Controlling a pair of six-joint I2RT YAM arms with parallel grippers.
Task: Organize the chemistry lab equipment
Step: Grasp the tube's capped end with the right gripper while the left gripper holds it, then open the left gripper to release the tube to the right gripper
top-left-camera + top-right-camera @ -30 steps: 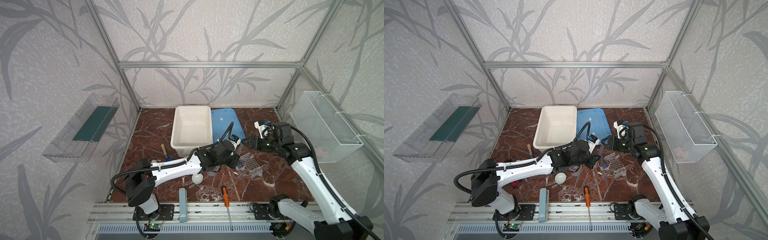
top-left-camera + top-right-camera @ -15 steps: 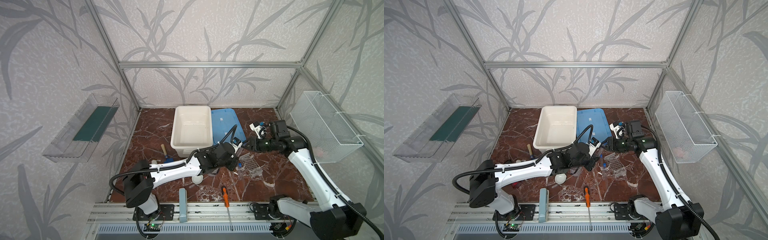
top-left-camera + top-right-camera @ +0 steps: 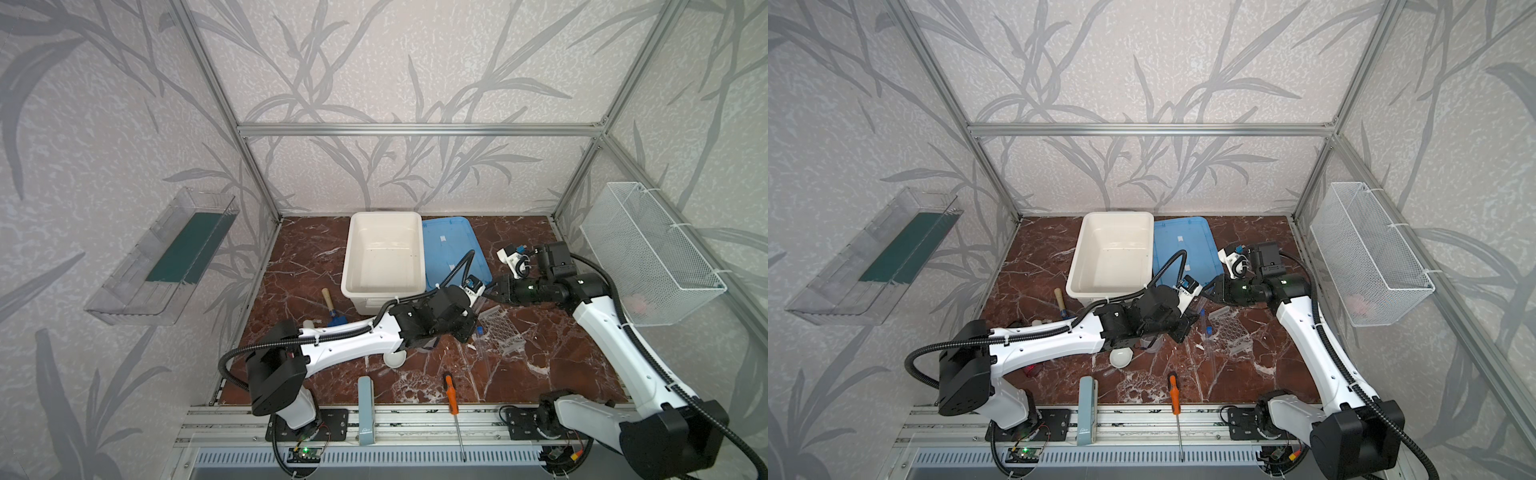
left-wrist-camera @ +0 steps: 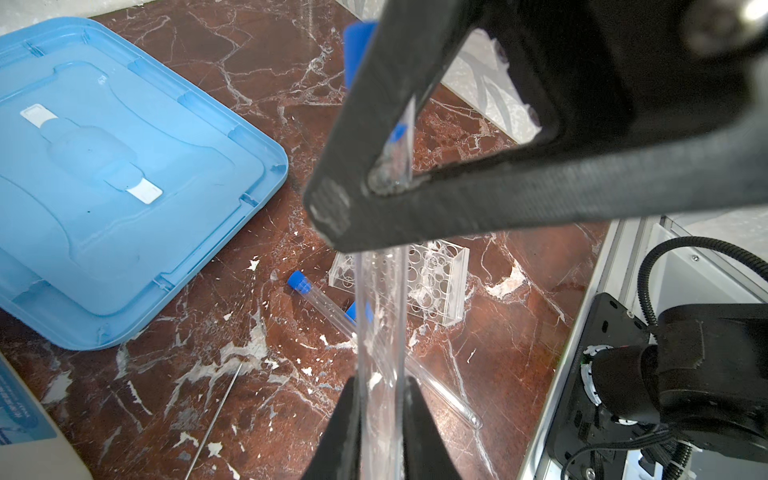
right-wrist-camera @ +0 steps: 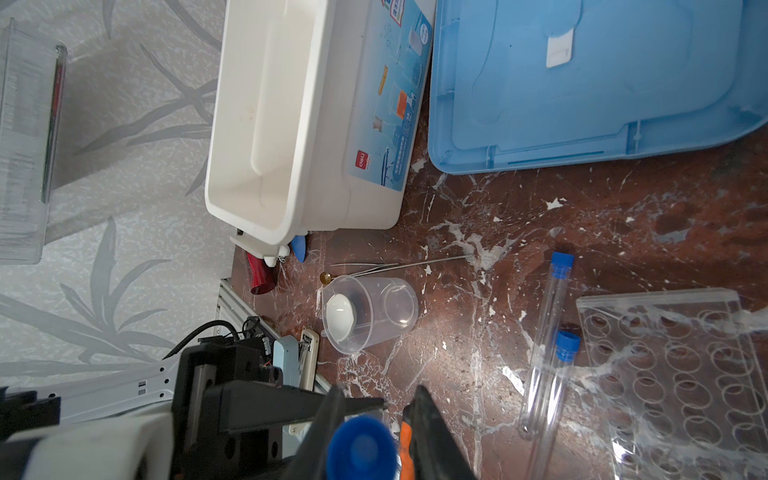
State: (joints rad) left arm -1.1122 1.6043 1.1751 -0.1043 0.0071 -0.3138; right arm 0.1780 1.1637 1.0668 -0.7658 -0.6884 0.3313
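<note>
- Since one second ago the right gripper (image 5: 379, 395) has come a little nearer to the left gripper (image 4: 380, 388), and its fingers have drawn closer together. The left arm has hardly moved.
- Left gripper is closed on a blue-capped test tube (image 4: 381, 291). In the left wrist view its two fingers press the clear wall from both sides, and the tube runs away from them toward the right gripper.
- Right gripper stands narrow around the capped end of this same tube. In the right wrist view the blue cap (image 5: 359, 451) sits between its fingers, but I cannot tell if they already press it or only stand beside it.
- Both grippers meet above the table (image 3: 561, 353), near its middle, in front of the blue lid (image 3: 449, 249) and the white bin (image 3: 348, 257).
- Clear honeycomb tube rack (image 3: 498, 328) rests on the table near the two grippers.
- Two loose test tubes (image 5: 544, 345) lie side by side on the table just beside the rack, with their caps toward the lid.
- Clear plastic measuring beaker (image 5: 370, 311) stands upright near the bin, and the small white round dish (image 3: 1121, 356) is just beside it.
- Thin rods (image 5: 399, 264) lie on the table between the beaker and the bin.
- Orange-handled screwdriver (image 3: 450, 392) lies at the front edge of the table, well apart from the tubes.
</note>
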